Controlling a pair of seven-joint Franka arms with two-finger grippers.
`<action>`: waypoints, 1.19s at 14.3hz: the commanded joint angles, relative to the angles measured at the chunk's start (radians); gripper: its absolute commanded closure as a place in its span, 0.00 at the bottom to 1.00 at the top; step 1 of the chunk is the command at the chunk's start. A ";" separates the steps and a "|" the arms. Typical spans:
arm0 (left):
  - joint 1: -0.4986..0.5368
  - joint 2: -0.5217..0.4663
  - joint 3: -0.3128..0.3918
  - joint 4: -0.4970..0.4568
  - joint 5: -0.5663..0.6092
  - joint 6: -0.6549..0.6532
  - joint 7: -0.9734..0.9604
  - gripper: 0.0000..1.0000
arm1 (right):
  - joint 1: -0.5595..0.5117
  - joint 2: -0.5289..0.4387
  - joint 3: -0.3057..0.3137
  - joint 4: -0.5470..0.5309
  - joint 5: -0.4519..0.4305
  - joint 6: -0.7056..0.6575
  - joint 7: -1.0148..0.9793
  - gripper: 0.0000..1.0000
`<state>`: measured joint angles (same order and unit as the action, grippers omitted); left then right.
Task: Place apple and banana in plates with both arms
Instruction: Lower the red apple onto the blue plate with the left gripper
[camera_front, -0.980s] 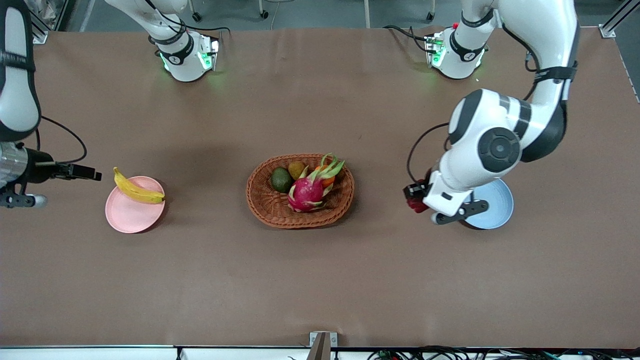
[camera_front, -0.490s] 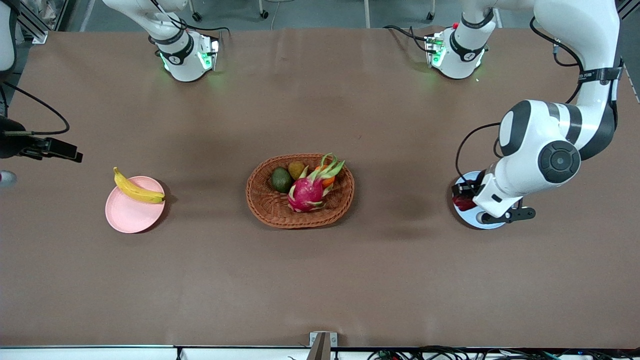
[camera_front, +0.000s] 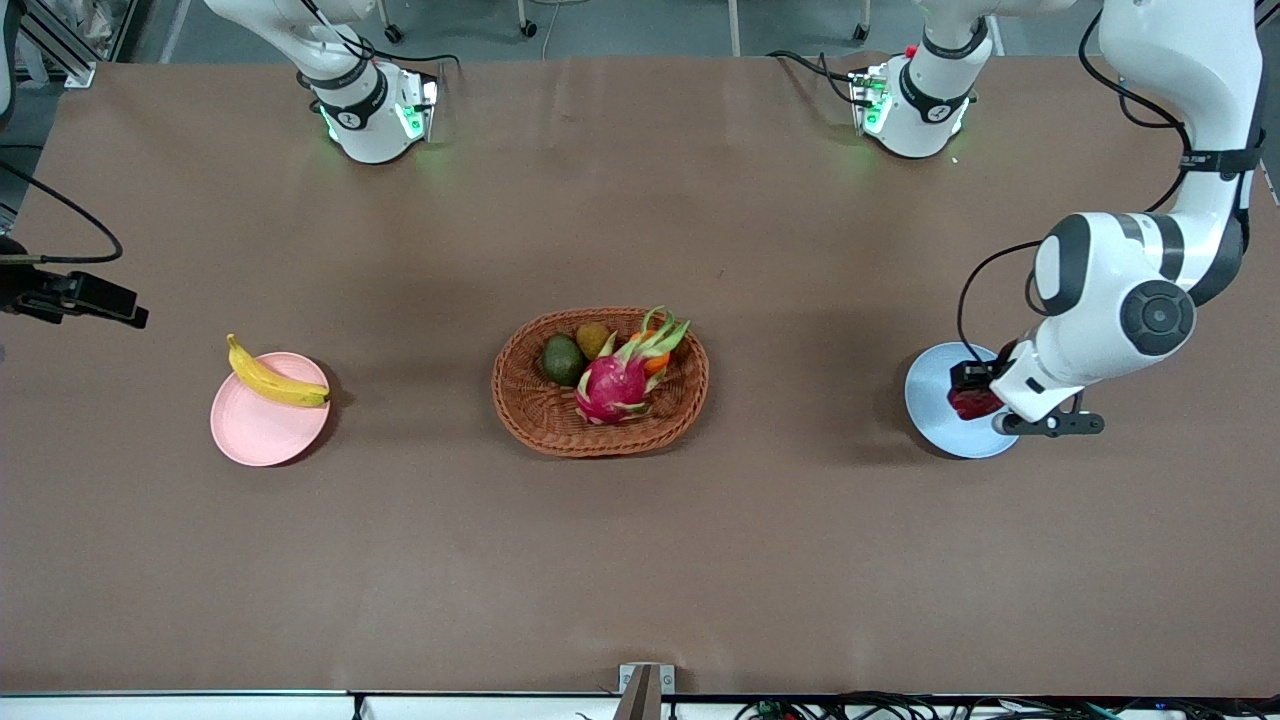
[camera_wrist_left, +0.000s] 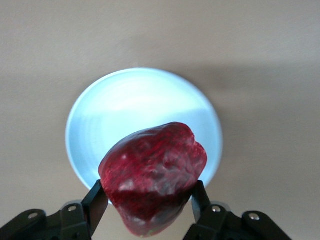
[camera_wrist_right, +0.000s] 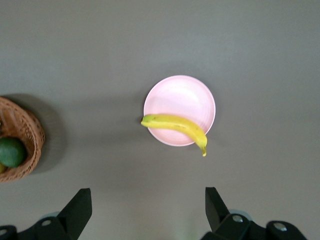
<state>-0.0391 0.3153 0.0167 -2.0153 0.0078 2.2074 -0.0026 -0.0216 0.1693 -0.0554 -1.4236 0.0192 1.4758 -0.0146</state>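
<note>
Right gripper (camera_wrist_right: 145, 212) high over the brown surface (camera_front: 640, 540) at the right arm's end, fingers spread wide, holding nothing. Banana (camera_front: 272, 378) lying across the rim of the pink plate (camera_front: 262, 428). Wicker basket (camera_front: 560, 420) of fruit mid-surface, well apart from both plates. Left gripper (camera_wrist_left: 150, 207) above the blue plate (camera_front: 935, 405), fingers pinching the dark red apple (camera_wrist_left: 152, 182), clear of the plate.

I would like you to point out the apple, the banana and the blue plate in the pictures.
apple (camera_wrist_left: 152, 175): left wrist view, middle of its dark red skin.
banana (camera_front: 272, 381): front view, middle of its curved yellow body.
blue plate (camera_front: 930, 395): front view, bare part of its surface.
</note>
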 joint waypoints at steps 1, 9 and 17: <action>0.031 0.019 -0.011 -0.022 0.017 0.035 0.030 0.59 | 0.022 0.006 0.000 0.023 -0.013 -0.070 0.004 0.00; 0.024 0.082 -0.015 -0.013 0.012 0.043 0.029 0.56 | 0.022 -0.053 0.000 0.020 -0.024 -0.123 0.012 0.00; 0.015 0.102 -0.018 -0.010 0.004 0.048 0.021 0.44 | 0.025 -0.183 -0.001 -0.069 -0.034 -0.114 0.005 0.00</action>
<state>-0.0189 0.4139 0.0006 -2.0319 0.0078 2.2478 0.0292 -0.0023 0.0697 -0.0584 -1.4080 0.0108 1.3440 -0.0142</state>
